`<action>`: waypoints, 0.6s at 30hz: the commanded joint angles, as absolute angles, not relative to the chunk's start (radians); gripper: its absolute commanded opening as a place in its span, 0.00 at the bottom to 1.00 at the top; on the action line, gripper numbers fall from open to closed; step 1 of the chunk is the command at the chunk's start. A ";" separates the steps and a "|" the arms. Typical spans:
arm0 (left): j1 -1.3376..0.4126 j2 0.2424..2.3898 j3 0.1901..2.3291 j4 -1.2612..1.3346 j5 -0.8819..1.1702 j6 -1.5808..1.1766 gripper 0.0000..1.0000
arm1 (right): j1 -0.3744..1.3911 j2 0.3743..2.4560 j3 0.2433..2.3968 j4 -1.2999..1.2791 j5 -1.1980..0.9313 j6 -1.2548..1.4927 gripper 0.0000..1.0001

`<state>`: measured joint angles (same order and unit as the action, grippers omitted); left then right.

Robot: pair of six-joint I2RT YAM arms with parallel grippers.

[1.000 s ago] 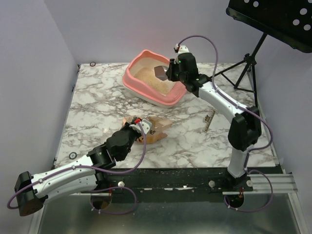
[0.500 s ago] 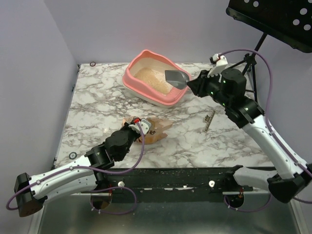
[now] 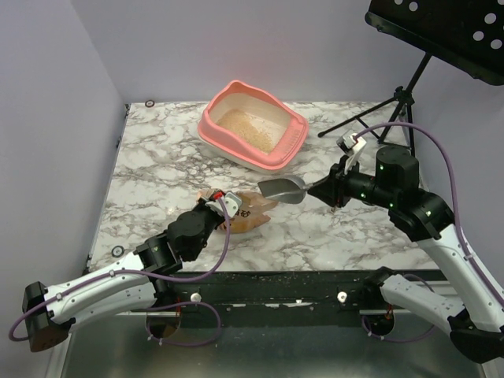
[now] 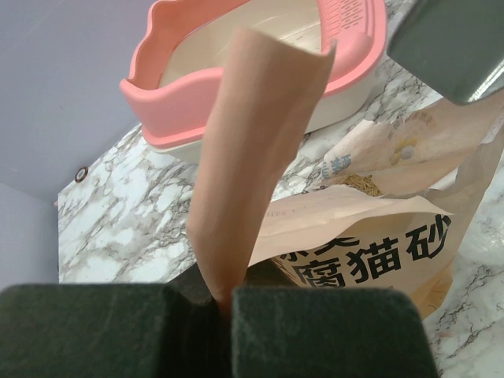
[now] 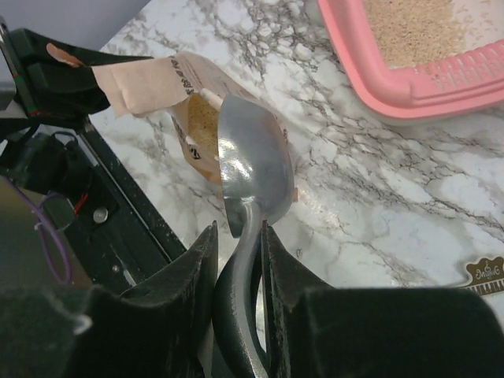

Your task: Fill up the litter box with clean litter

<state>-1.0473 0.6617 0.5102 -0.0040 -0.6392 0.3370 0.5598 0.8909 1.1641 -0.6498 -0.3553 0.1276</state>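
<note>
Marble table (image 3: 157, 165), white w/ grey veins. Brown paper bag (image 3: 256, 214) lying nr front edge, mouth open, Chinese print on side. Grey metal scoop (image 3: 282, 189) off the surface, at bag mouth. Black music stand (image 3: 441, 31) back R corner.

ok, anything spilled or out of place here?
Pale specks, likely spilled litter, dot the black rail at the table's near edge. The litter bag lies on its side, flap pinched by the left gripper. The litter box sits askew to the table edges.
</note>
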 commanded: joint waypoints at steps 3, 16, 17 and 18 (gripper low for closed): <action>-1.040 0.624 0.538 0.043 -0.687 0.350 0.00 | 0.572 0.867 1.126 -0.658 -0.440 0.051 0.01; -1.037 0.632 0.534 0.044 -0.657 0.350 0.00 | 0.663 0.936 1.109 -0.591 -0.408 -0.027 0.01; -1.037 0.634 0.535 0.041 -0.652 0.350 0.00 | 0.676 0.948 1.112 -0.588 -0.393 -0.032 0.01; -1.037 0.637 0.535 0.040 -0.647 0.347 0.00 | 0.695 0.965 1.117 -0.588 -0.368 -0.037 0.01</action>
